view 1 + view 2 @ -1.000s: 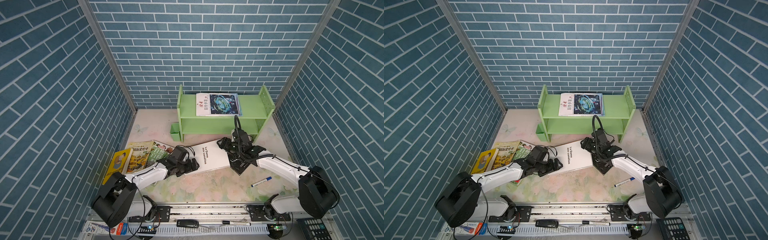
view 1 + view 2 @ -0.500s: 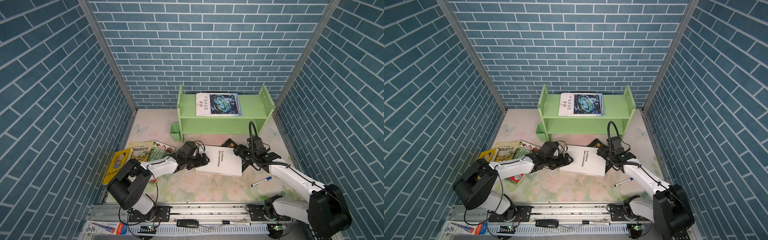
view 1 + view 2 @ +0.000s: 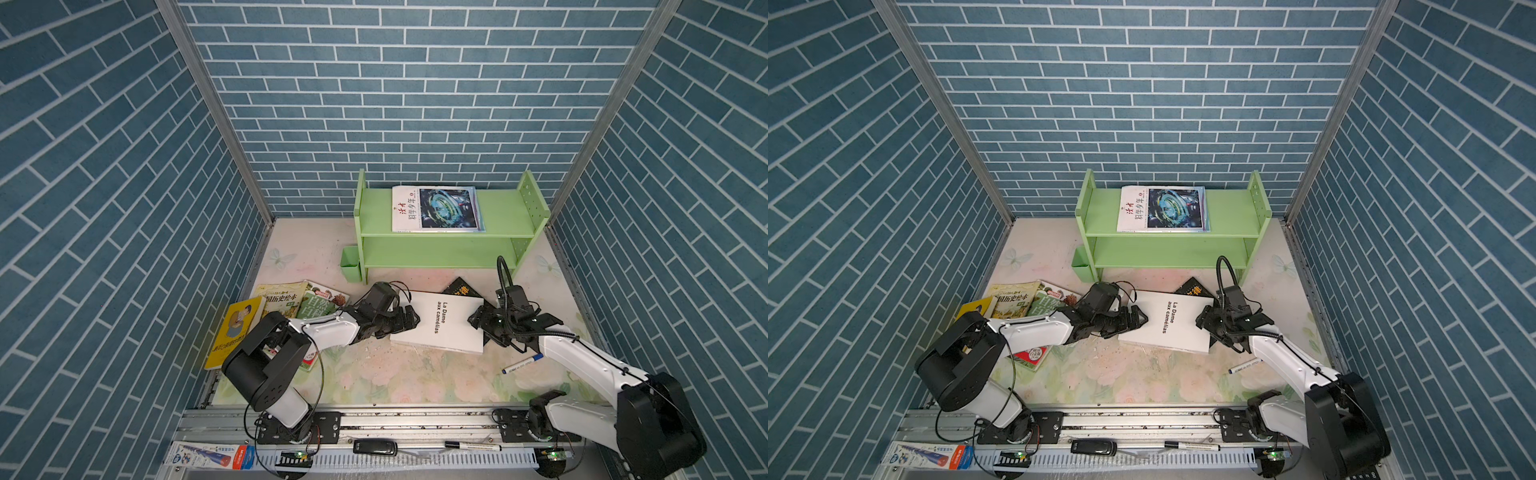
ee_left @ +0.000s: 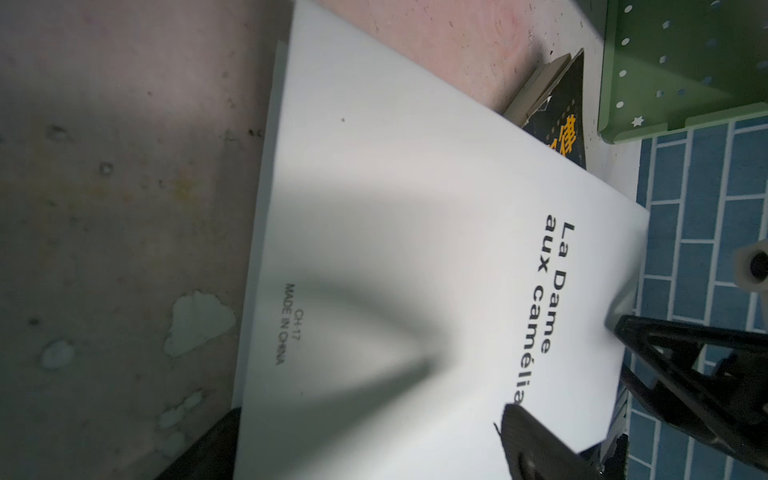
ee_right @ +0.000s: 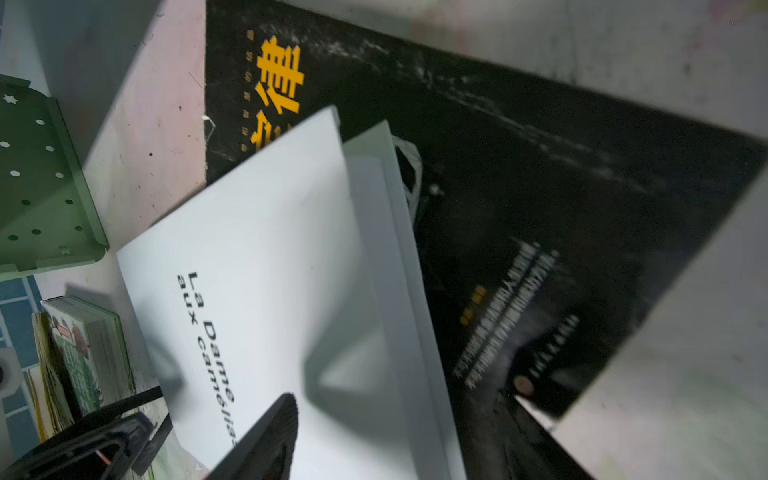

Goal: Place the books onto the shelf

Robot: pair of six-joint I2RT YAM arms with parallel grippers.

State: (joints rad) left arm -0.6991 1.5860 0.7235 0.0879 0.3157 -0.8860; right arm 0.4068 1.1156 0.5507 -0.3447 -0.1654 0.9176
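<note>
A plain white book (image 3: 440, 324) (image 3: 1167, 324) lies flat mid-table, overlapping a black book with orange characters (image 3: 461, 287) (image 5: 540, 187). My left gripper (image 3: 409, 322) (image 4: 370, 411) is open, its jaws wide around the white book's left end. My right gripper (image 3: 478, 322) is open at the book's right edge, with one finger (image 5: 270, 432) over the cover. The green shelf (image 3: 503, 212) stands at the back with a sci-fi book (image 3: 436, 208) on its top board. A yellow cartoon book (image 3: 237, 328), a yellow illustrated book (image 3: 280, 301) and a green botanical book (image 3: 320, 303) lie at the left.
A blue-capped marker pen (image 3: 521, 364) lies on the mat beside the right arm. A small green cup-box (image 3: 350, 264) hangs on the shelf's left side. Brick-patterned walls enclose the table on three sides. The left arm lies across the stack of books on the left.
The white book has turned and slid right, baring a corner of the black book. My left gripper followed to its left end; my right gripper drew back to its right edge.
</note>
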